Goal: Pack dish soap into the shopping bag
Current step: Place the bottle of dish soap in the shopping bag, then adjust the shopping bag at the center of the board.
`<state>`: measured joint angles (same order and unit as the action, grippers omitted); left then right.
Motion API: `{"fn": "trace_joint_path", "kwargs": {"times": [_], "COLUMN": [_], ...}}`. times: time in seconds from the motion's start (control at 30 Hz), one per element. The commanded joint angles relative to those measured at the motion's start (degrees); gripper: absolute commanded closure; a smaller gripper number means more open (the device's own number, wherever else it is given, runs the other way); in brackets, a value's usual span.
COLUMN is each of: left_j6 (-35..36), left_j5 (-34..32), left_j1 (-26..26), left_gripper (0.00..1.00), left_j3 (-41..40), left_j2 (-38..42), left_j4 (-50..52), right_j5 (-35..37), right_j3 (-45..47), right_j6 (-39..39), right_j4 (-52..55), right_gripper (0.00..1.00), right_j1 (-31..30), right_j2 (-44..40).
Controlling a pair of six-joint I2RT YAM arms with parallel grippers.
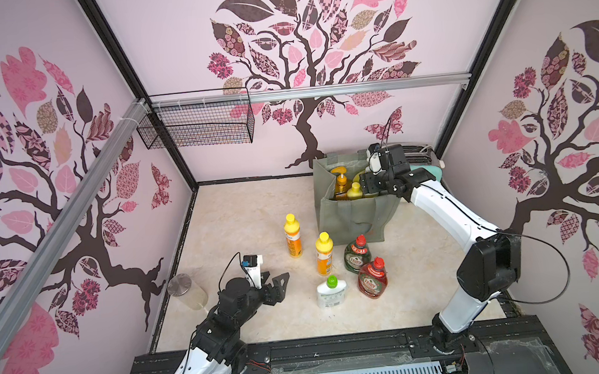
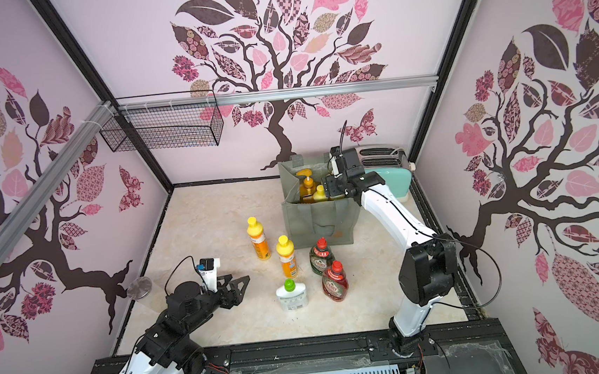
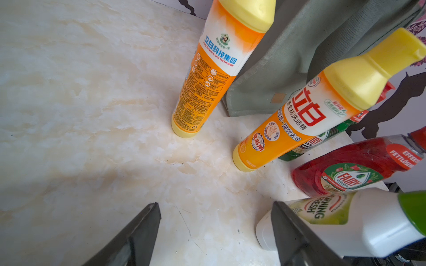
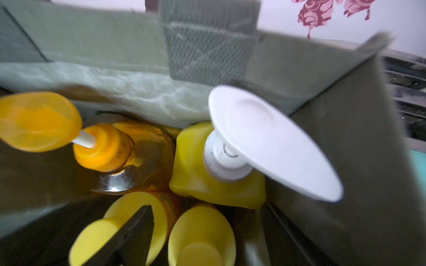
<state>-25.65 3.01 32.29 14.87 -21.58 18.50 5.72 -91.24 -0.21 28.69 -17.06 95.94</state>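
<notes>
The grey-green shopping bag (image 1: 351, 216) stands at the back right of the table. My right gripper (image 4: 206, 205) reaches down into it, open. A small yellow-capped bottle (image 4: 200, 230) stands between the jaws with gaps on both sides. Beside it in the bag are another yellow-capped bottle (image 4: 96, 237), the orange pump bottle (image 4: 103, 147) and the big yellow white-pump bottle (image 4: 196, 175). On the table stand two orange bottles (image 1: 292, 236) (image 1: 324, 253), a green Fairy (image 1: 357, 256), a red Fairy (image 1: 372, 279) and a white green-capped bottle (image 1: 331, 291). My left gripper (image 1: 278, 281) hovers open and empty, left of the white bottle (image 3: 345, 225).
A black wire basket (image 1: 198, 124) hangs on the back rail at the left. A toaster (image 2: 383, 155) stands behind the bag in the back right corner. A glass jar with a metal lid (image 1: 187, 291) stands by the left wall, near my left arm.
</notes>
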Motion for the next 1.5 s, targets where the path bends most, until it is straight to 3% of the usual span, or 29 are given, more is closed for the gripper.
{"fn": "trace_joint_path", "kwargs": {"times": [0.0, 0.17, 0.37, 0.53, 0.7, 0.9, 1.1, 1.27, 1.47], "left_j6": [-1.09, -4.35, -5.64, -6.07, -4.17, -2.33, -2.12, -1.86, -1.77], "left_j5": [-0.36, 0.02, 3.43, 6.62, 3.89, 1.24, 2.1, 3.11, 3.91], "left_j1": [0.14, 0.19, 0.16, 0.6, 4.72, 9.18, 9.53, 9.96, 10.07], "left_gripper": [0.18, 0.18, 0.17, 0.14, 0.1, 0.09, 0.09, 0.1, 0.19], "left_j3": [1.84, 10.42, 27.52, 38.04, 43.82, 47.53, 45.86, 45.25, 45.45], "left_j2": [-0.31, -4.72, -18.72, -30.31, -39.55, -47.52, -48.64, -47.97, -46.83], "left_j4": [-1.37, -2.28, 0.51, 1.14, 1.25, 1.66, 0.02, 0.02, 0.91], "right_j5": [-0.56, -3.78, -6.25, -2.93, 1.06, -1.18, -4.09, -5.04, -6.19], "right_j3": [-3.45, -1.89, 6.8, 15.61, 21.39, 26.98, 31.87, 28.53, 21.96], "right_j6": [-0.33, 1.11, 3.3, 4.69, 4.82, 6.3, 7.84, 7.94, 7.78], "right_j4": [2.23, 4.58, 4.67, 3.92, 1.67, -0.21, -1.2, -0.88, 1.09], "right_gripper": [0.19, 0.2, 0.24, 0.28, 0.28, 0.3, 0.31, 0.31, 0.29], "right_j1": [0.62, 0.56, -0.23, -1.14, -1.09, -1.09, -1.06, -1.05, -1.05], "right_j2": [-4.18, -10.5, -21.27, -26.18, -26.25, -28.52, -31.08, -32.36, -34.71]}}
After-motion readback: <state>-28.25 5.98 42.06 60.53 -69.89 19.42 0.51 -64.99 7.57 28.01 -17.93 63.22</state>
